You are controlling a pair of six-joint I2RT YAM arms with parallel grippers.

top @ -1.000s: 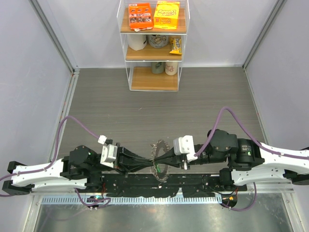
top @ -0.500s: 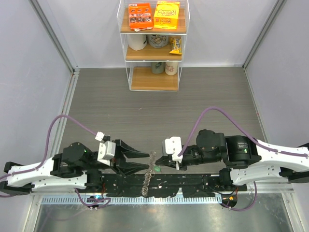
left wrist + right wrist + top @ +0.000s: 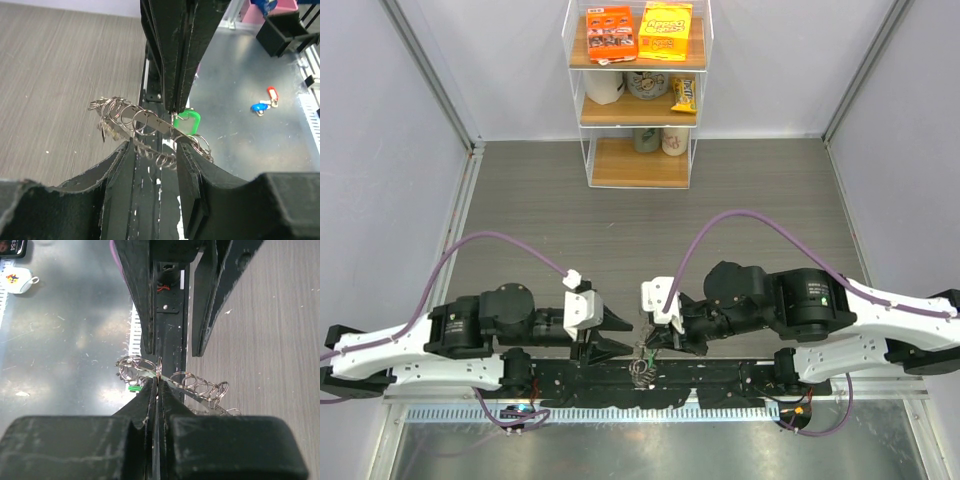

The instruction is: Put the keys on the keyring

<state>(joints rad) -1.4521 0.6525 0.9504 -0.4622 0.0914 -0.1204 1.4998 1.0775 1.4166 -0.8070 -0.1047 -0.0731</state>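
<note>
Keyring [image 3: 642,362] released, left pincer [image 3: 626,335] now parted

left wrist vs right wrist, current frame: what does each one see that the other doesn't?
Only left wrist: a red tag and a blue tag lying together off to the right, and the green key head in full.
Only right wrist: a white key fob at the top left.
Both: the keyring pinched in the shut right gripper, with the open left gripper facing it. The right wrist view catches only a sliver of the green.
</note>
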